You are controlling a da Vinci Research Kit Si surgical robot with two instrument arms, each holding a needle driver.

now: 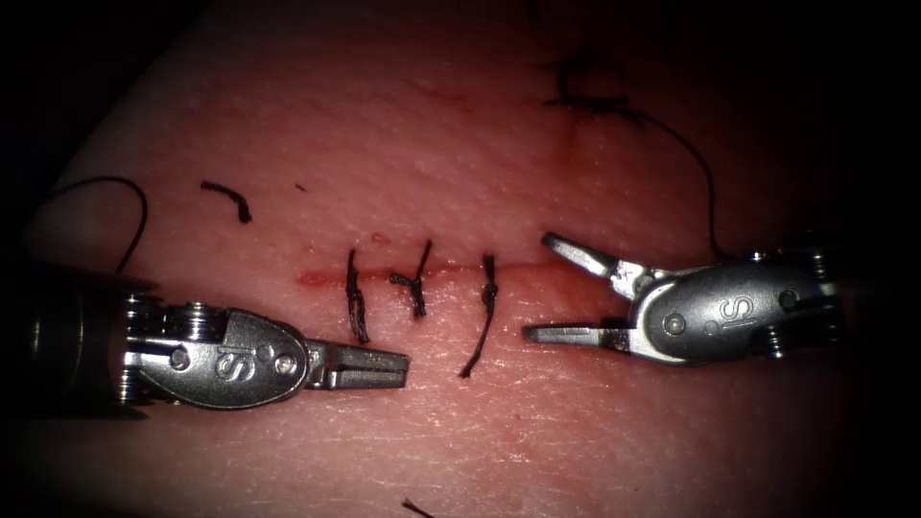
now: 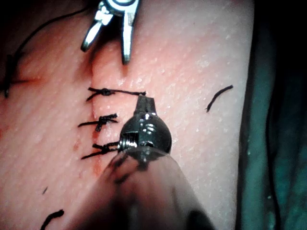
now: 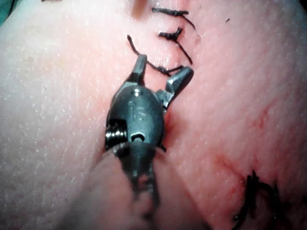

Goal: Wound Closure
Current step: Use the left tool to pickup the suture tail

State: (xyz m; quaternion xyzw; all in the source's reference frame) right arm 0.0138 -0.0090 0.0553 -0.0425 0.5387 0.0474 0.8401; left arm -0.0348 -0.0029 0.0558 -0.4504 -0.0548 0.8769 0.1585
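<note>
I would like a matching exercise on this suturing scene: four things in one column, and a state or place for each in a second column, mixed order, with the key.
Column one:
1. left tool
2. right tool
3. three knotted stitches
4. loose cut end of thread

Column two:
A. across the cut in the tissue
B. jaws wide open, holding nothing
C. lying alone on the tissue, above the left tool
D. jaws shut, holding nothing

Pairs: 1-D, 2-B, 3-A, 4-C

Thread (image 1: 705, 192) runs behind the right tool (image 1: 556, 288); needle unseen.
</note>
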